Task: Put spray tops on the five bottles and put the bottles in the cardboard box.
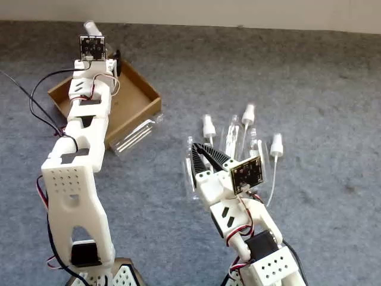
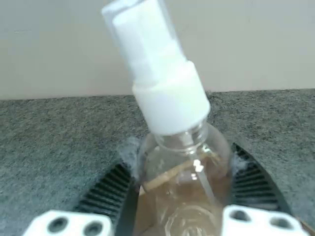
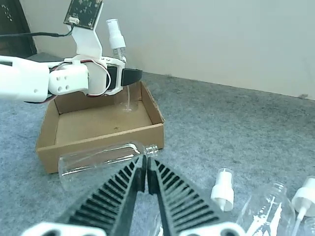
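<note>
L hand [image 2: 182,183] was letting go of the capped bottle [image 2: 186,169] in the cardboard box [image 1: 152,90], upper left of high view. R hand [image 3: 146,173] was closed, empty. Risk: once released, bottle could lean or tip; top may loosen.

from here i see a tabletop [image 1: 321,83] covered in grey, speckled, carpet-like cloth that runs back to a plain off-white wall [image 1: 250,11]. the two meet in a straight line. something dark and boxy [image 3: 11,27] stands in front of the wall at one side. the light is soft and even, with faint shadows.
</note>
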`<action>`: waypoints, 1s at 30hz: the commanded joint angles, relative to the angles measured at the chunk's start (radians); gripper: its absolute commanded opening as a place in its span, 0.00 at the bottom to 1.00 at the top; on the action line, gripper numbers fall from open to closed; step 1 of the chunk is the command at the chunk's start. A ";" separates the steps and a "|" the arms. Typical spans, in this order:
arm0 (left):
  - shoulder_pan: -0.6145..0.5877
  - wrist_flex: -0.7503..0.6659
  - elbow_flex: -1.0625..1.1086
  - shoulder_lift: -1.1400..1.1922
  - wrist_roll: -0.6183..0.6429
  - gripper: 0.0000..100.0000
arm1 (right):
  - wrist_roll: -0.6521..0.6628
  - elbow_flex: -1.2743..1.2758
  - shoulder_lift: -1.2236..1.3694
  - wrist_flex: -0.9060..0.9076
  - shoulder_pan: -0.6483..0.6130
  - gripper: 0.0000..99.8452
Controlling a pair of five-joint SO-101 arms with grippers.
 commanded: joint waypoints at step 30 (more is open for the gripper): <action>-0.008 0.160 0.131 -0.271 -0.008 0.29 | 0.011 0.125 -0.005 0.010 0.015 0.01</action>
